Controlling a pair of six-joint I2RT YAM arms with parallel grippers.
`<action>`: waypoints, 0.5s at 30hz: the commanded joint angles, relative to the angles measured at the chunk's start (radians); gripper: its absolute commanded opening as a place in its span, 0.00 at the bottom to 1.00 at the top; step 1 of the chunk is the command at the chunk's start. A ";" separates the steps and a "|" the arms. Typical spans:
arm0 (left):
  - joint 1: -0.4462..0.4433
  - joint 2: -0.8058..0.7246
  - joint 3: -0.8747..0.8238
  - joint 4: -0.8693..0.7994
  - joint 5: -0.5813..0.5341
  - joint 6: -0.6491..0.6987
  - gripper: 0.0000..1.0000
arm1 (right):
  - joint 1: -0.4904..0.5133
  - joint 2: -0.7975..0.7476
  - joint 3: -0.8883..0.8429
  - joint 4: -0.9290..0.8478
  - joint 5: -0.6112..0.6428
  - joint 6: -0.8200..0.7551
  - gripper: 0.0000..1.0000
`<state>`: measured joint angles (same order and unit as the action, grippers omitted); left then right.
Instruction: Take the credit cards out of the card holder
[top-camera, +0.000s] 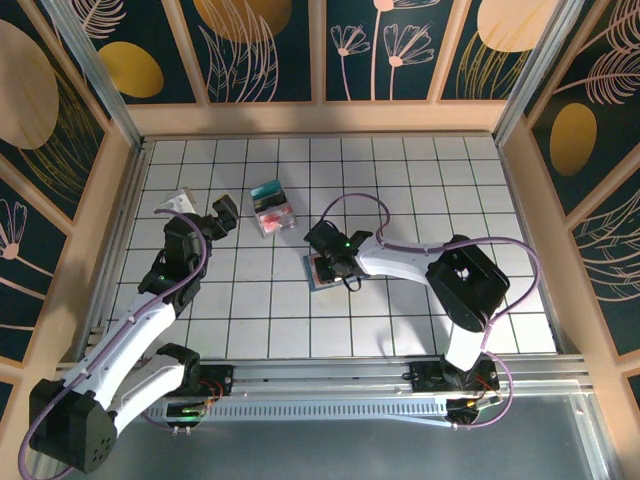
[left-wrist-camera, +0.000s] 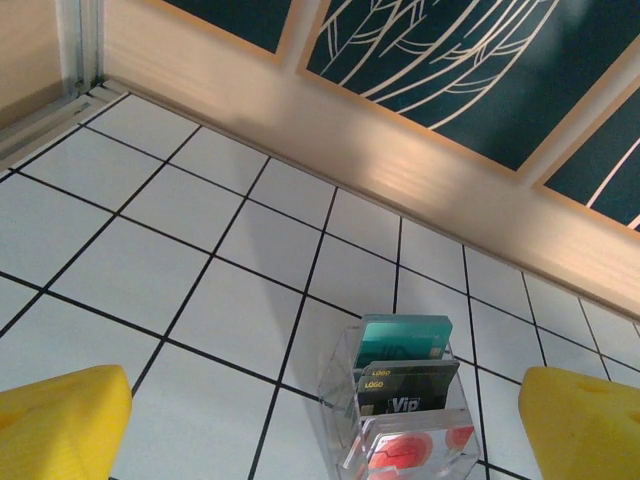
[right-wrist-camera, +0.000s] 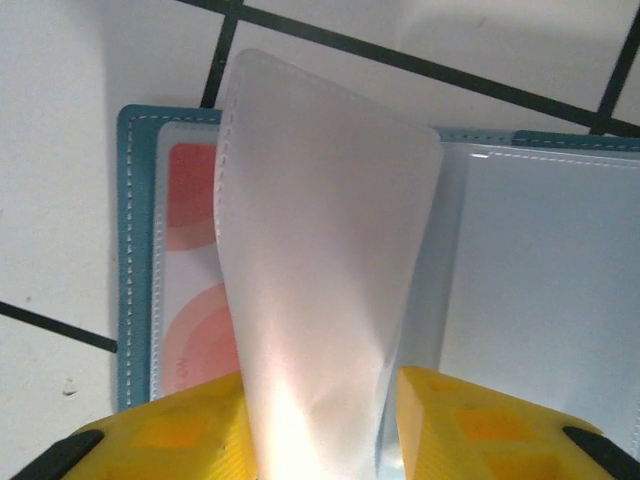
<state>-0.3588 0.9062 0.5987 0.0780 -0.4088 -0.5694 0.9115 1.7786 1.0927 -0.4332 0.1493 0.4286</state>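
Observation:
The card holder (top-camera: 318, 276) lies open on the tiles, teal-edged (right-wrist-camera: 125, 250) with a pale blue-grey inside. My right gripper (top-camera: 331, 262) (right-wrist-camera: 320, 420) sits over it. Its yellow fingers (right-wrist-camera: 170, 430) are opening on both sides of a clear pocket leaf (right-wrist-camera: 320, 250), which stands up bent between them. A red-pink credit card (right-wrist-camera: 190, 290) lies in the left pocket beneath. My left gripper (top-camera: 222, 218) (left-wrist-camera: 322, 428) is wide open, just left of a clear stand (top-camera: 272, 208) (left-wrist-camera: 345, 385). The stand holds a teal card (left-wrist-camera: 405, 340), a black card (left-wrist-camera: 410, 392) and a red-pink card (left-wrist-camera: 410, 452).
A small pale object (top-camera: 175, 203) lies by the left wall, behind my left arm. Wooden walls (top-camera: 320, 118) ring the tiled floor. The right arm's cable (top-camera: 365, 205) loops above the card holder.

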 joint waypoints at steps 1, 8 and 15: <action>0.006 -0.022 -0.010 0.013 -0.032 0.006 0.99 | 0.006 -0.024 0.018 -0.041 0.067 0.024 0.40; 0.006 -0.019 0.004 0.001 -0.027 0.035 0.99 | -0.012 -0.038 0.020 -0.069 0.111 0.062 0.37; -0.035 0.015 0.031 -0.024 -0.019 0.080 0.99 | -0.054 -0.077 -0.009 -0.064 0.108 0.093 0.35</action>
<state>-0.3672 0.9108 0.5983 0.0696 -0.4248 -0.5259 0.8761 1.7515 1.0927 -0.4767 0.2203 0.4847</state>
